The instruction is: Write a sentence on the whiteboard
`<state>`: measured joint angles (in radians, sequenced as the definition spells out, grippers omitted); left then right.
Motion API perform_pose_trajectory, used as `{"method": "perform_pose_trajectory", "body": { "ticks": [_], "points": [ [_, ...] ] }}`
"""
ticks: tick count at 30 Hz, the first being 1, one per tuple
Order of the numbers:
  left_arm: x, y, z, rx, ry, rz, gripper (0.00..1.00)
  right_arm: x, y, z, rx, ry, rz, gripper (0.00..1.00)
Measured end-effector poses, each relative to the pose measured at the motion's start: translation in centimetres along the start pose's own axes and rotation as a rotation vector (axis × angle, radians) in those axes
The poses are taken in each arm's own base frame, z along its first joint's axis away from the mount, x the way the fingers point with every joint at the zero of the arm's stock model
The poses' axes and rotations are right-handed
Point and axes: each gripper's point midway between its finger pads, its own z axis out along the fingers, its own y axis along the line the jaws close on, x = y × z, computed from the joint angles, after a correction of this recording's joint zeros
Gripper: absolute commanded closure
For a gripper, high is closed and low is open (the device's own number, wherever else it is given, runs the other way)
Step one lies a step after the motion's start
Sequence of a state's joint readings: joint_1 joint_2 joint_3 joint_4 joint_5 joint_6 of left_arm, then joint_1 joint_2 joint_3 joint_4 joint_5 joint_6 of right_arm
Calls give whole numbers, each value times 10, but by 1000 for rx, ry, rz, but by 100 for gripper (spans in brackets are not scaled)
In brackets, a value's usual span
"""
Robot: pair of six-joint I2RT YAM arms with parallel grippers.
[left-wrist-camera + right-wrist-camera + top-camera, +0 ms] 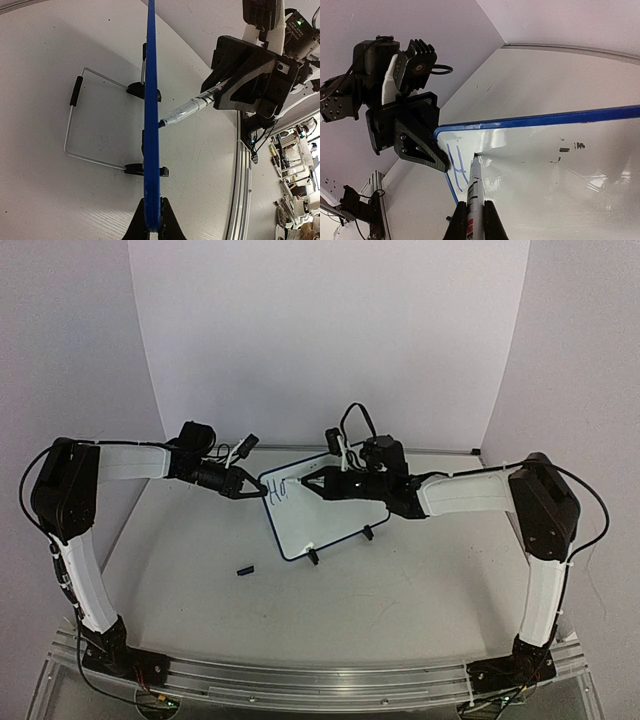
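The whiteboard [335, 520] stands tilted on its clip feet at the table's middle. My left gripper [263, 490] is shut on its blue rim [151, 125] at the upper left corner, a finger on each face. My right gripper [322, 483] is shut on a slim marker pen [475, 195]. The pen's tip rests on the board just right of a blue "H" [458, 170], the only part of the sentence that shows. In the right wrist view the left gripper [442, 164] clamps the board's corner beside that letter.
A small black pen cap [245, 570] lies on the table in front of the board's left end. A wire stand [72, 125] juts out behind the board. An aluminium rail [320, 680] runs along the near edge, and white walls close in the back and sides.
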<state>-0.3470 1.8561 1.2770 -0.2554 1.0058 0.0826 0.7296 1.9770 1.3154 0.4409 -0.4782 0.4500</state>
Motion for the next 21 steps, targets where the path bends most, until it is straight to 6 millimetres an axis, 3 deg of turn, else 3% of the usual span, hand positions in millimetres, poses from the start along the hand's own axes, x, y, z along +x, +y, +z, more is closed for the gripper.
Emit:
{"method": "perform_pose_trajectory", "body": {
  "ticks": [10,21],
  "points": [
    [0,1,0,-4,1,-3,100,22,-6,-2,-3,40,16,100],
    [0,1,0,-5,1,-4,100,28,-9,-5,1,48,21,100]
  ]
}}
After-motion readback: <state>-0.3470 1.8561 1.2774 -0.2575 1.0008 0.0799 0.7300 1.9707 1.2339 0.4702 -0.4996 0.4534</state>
